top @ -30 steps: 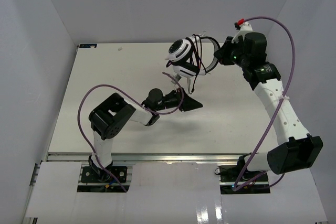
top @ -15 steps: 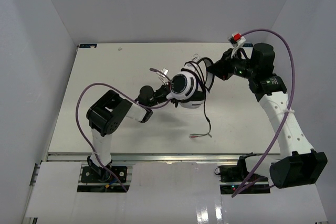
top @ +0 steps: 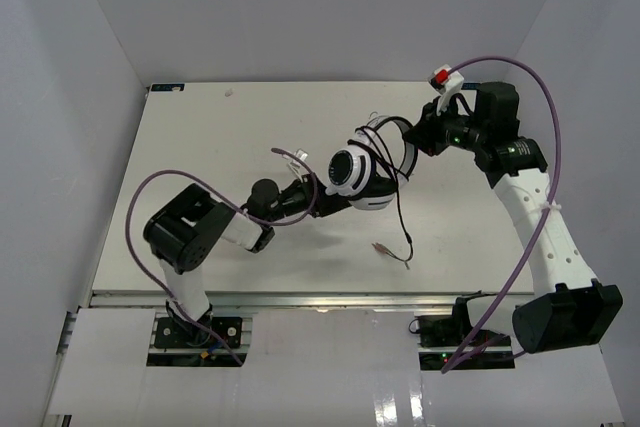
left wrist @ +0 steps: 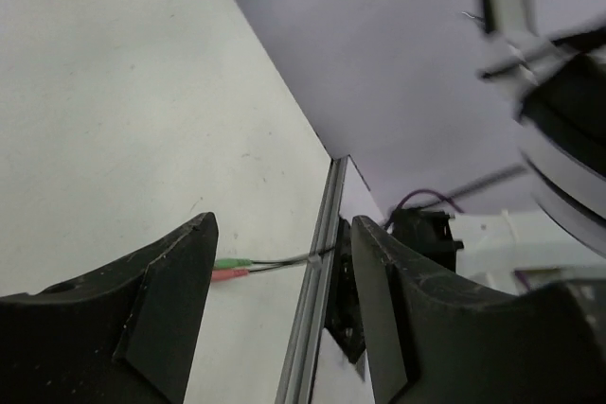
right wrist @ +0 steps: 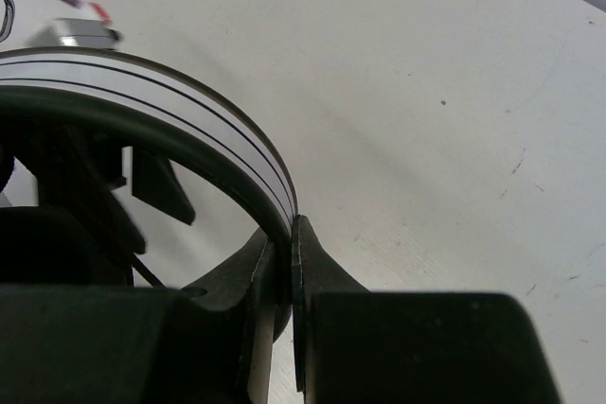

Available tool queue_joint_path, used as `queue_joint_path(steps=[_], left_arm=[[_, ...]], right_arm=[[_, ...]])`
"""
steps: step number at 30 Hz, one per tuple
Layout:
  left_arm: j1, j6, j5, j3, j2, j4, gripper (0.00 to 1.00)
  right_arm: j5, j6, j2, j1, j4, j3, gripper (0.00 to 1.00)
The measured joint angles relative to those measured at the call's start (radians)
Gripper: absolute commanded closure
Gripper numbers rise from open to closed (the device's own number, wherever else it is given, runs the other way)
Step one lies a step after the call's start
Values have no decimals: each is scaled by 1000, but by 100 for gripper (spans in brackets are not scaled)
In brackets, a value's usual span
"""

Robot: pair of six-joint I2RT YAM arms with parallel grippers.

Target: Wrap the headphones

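Note:
The headphones (top: pixel 352 173), with white-and-black earcups and a black-and-white headband, hang above the middle of the table. My right gripper (top: pixel 414 139) is shut on the headband (right wrist: pixel 189 130), which passes between its jaws (right wrist: pixel 287 234). Part of the thin black cord (top: pixel 401 219) is looped around the earcups. The rest hangs down to the table, ending in green and pink plugs (top: pixel 384 247). My left gripper (top: pixel 322 203) is open just left of the lower earcup. In the left wrist view its gap (left wrist: pixel 281 224) is empty, with the plugs (left wrist: pixel 232 267) beyond and a blurred earcup (left wrist: pixel 554 111).
The white table (top: pixel 200 147) has a metal rail along its near edge (left wrist: pixel 317 309). Purple robot cables (top: pixel 150 197) loop off both arms. Grey walls enclose the table on three sides.
The right gripper brought the headphones from the back toward the table's middle. The left arm drew back to the left. The cord's free end swung down and right onto the table.

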Motion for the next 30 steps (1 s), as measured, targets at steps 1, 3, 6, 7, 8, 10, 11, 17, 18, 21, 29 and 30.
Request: queue_joint_path(steps=[1,3,6,7,8,10,11,17,18,21,29,30], left_arm=[[-6,75,-2,-29,-65,-5,29],[-39,236,-11,-67,-191,-18,29],[-130,458,-26,-70,-310,-81,28],[-165,522,-33,-64,-318,-104,28],[-200,587,-40,-58,-325,-128,28],[-255,685,-80,-41,-305,-152,26],[-277,726,-102,-29,-288,-164,26],[-366,869,-316,-9,-172,-108,17],[-374,877,-351,-10,-151,-78,14],[-393,896,-470,-40,-98,21,12],[-447,924,-676,-167,-32,41,12],[-448,928,-691,-175,-32,40,12]], right_arm=[[2,4,14,0,-7,17,92],[3,16,41,0,-15,50,92],[6,41,71,0,-34,95,92],[10,54,80,4,-43,110,92],[13,67,89,7,-53,124,92],[35,81,103,15,-64,144,92],[47,83,110,18,-68,150,92],[111,84,124,24,-102,170,92],[115,84,126,24,-110,180,92],[119,91,129,26,-126,206,92],[70,220,129,42,-137,254,92],[67,225,129,43,-137,258,92]])
